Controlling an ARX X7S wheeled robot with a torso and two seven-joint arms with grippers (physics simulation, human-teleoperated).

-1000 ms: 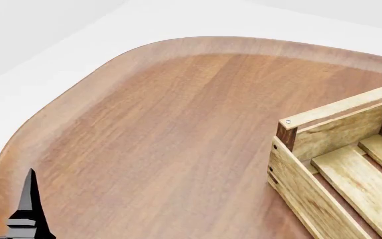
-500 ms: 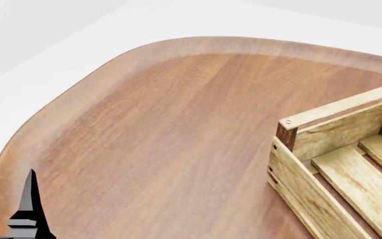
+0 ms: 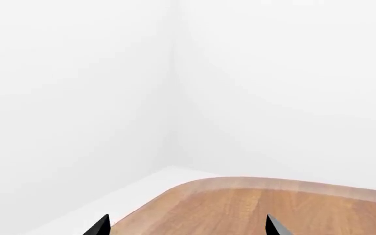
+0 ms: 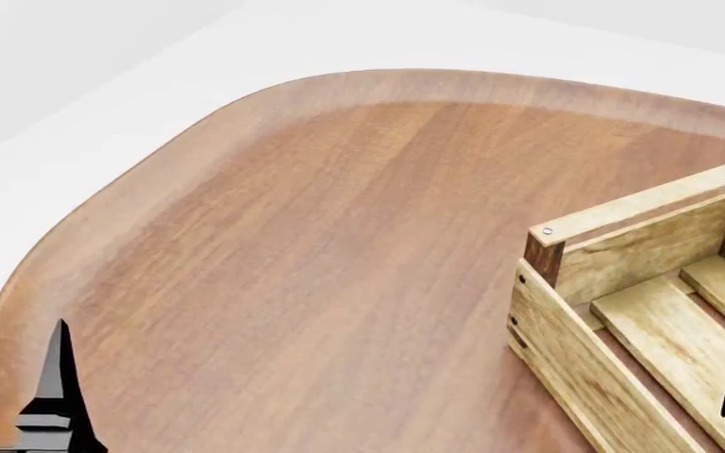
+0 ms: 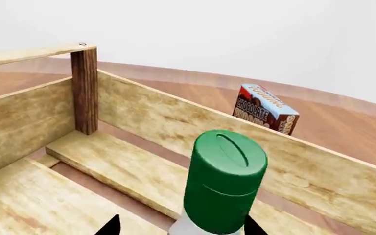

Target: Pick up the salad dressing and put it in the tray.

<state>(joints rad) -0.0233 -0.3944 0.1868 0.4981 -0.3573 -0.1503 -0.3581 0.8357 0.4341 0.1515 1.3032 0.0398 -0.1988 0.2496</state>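
I saw the salad dressing (image 5: 224,182), its green cap up, pinched between the right gripper (image 5: 180,226) fingertips, which sat at either side of its pale neck. It hung inside the tray (image 5: 142,115), above the slatted floor and near the side wall. Beyond that wall a pudding box (image 5: 264,108) stood on the wooden table (image 4: 312,255). In my head view only a dark bit of that gripper showed over the tray's slats. My left gripper (image 3: 186,226) was spread wide, holding nothing, over the table's rounded corner.
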